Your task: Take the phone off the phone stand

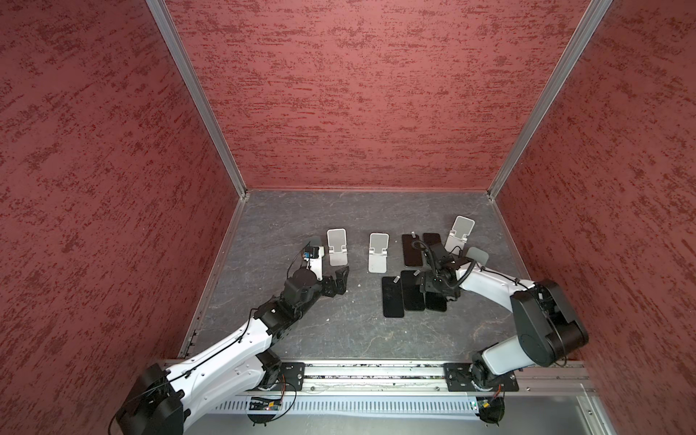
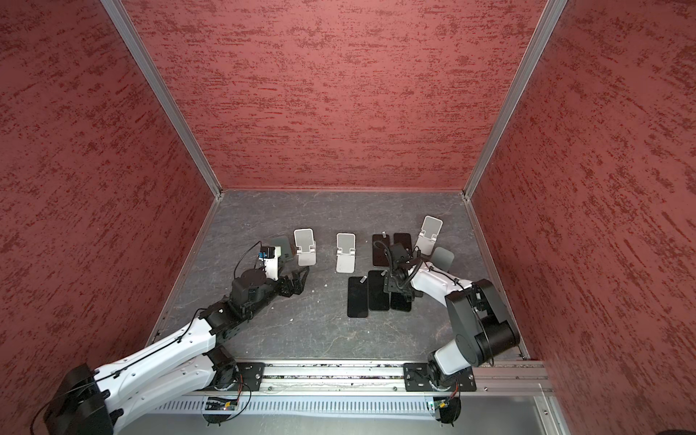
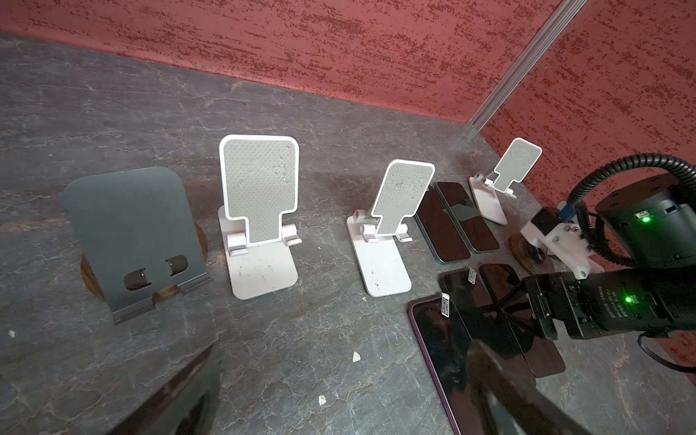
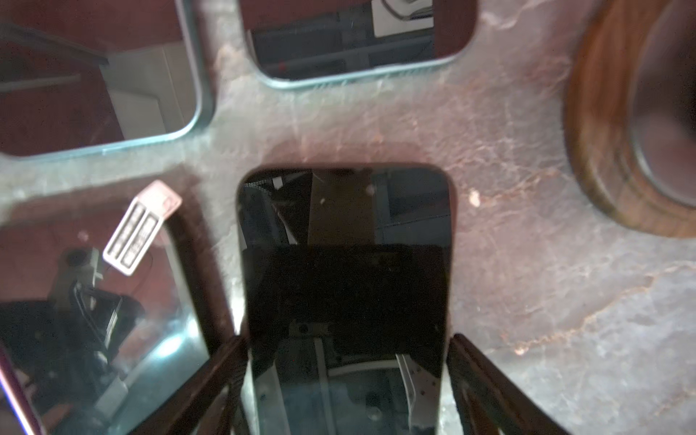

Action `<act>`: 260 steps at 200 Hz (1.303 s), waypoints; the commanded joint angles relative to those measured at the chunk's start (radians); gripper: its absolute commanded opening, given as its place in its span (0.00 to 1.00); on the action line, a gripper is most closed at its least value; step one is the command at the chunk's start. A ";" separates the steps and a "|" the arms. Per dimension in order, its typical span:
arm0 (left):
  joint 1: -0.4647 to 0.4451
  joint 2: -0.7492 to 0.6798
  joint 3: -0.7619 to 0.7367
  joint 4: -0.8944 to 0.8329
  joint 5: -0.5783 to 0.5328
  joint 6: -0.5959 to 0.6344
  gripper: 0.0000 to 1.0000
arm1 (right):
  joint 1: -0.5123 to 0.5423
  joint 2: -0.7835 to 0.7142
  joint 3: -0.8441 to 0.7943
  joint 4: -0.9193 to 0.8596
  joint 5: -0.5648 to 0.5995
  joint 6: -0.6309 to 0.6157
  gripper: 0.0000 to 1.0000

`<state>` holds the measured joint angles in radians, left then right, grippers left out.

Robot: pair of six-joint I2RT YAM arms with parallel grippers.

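A black phone (image 4: 344, 226) lies flat on the stone table with my right gripper (image 4: 346, 376) over its middle. The jaws are open, one finger along each long edge, and a thin strip of table shows beside one finger. In both top views this phone (image 1: 437, 303) (image 2: 400, 303) pokes out from under the right gripper (image 1: 438, 295). The dark grey phone stand (image 1: 478, 256) on a round wooden base (image 4: 602, 132) stands empty just beside it. My left gripper (image 1: 341, 277) (image 3: 339, 399) hangs open over bare table in front of a white stand (image 3: 260, 211).
Several other dark phones (image 1: 393, 297) (image 1: 412, 250) lie flat around the right gripper. Three white stands (image 1: 336, 248) (image 1: 377, 252) (image 1: 457, 233) and a second grey stand (image 3: 132, 233) all hold nothing. Red walls close in the back and both sides.
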<state>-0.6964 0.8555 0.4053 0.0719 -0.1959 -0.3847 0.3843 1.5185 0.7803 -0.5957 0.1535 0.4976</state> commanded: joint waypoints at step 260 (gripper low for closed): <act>0.331 -0.069 0.028 -0.132 -0.393 0.242 0.99 | -0.320 -0.310 -0.320 0.987 0.144 -0.395 0.99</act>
<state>-0.4072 0.7872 0.4770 -0.1856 -0.5854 -0.2092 0.1070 1.1706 0.5282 0.1150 0.3340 0.1337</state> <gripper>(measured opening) 0.994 0.988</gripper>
